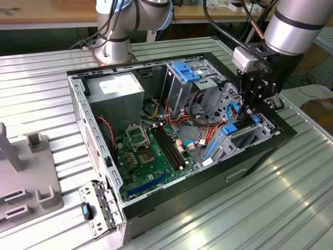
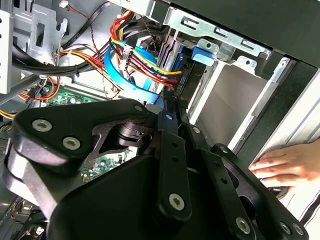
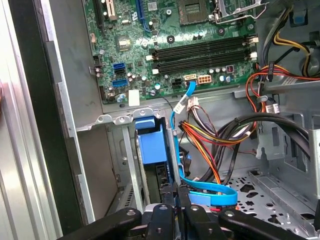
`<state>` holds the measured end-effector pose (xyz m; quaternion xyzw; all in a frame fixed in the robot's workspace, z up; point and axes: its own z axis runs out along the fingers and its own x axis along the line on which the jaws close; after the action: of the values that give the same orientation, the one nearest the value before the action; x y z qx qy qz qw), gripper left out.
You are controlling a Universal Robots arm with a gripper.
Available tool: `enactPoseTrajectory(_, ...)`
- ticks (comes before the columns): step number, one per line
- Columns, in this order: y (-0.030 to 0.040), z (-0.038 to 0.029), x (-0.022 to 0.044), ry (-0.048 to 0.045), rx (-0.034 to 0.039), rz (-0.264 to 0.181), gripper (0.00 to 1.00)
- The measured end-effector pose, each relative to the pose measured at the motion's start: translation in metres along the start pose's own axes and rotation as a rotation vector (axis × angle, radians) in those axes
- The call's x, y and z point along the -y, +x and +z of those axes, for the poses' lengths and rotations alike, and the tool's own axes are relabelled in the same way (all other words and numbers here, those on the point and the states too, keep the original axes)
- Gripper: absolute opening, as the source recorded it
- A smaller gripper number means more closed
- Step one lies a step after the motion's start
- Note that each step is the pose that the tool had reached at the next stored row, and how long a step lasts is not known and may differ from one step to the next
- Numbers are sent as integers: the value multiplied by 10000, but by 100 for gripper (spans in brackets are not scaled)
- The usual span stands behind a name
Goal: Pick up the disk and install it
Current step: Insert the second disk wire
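Observation:
The disk point(image 1: 235, 131) stands on edge in the bay at the open computer case's corner, on the exterior view's right. Its blue rail point(image 3: 151, 146) faces up and dark metal shows below it. My gripper point(image 1: 246, 113) hangs straight above it with the fingers point(image 3: 167, 207) drawn together, tips at the disk's upper edge beside the bay wall. I cannot make out anything pinched between them. In the second wrist view the gripper point(image 2: 168, 106) points at the bay's blue tab point(image 2: 202, 54).
Bundled cables point(image 3: 210, 135) and a blue flat cable point(image 3: 212, 197) lie right beside the bay. The motherboard point(image 1: 151, 151), a grey power box point(image 1: 117, 91) and a blue-topped cage point(image 1: 184, 73) are in the case. A person's hand point(image 2: 290, 165) rests outside the case wall. A grey fixture point(image 1: 26, 177) stands on the exterior view's left.

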<state>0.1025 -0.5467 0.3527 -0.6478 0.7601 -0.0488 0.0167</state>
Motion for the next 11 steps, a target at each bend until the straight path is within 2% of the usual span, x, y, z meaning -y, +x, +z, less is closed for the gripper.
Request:
enactPoseTrajectory(1,-2,-6,1,3,-17,-2,16)
enactPoseTrajectory(3,0,-59,5,7,-34,-18,16)
enactPoseTrajectory(6,-8,-231,20,20,-102,-70,16)
enactPoseTrajectory(11,-7,-233,20,20,-102,-71,16)
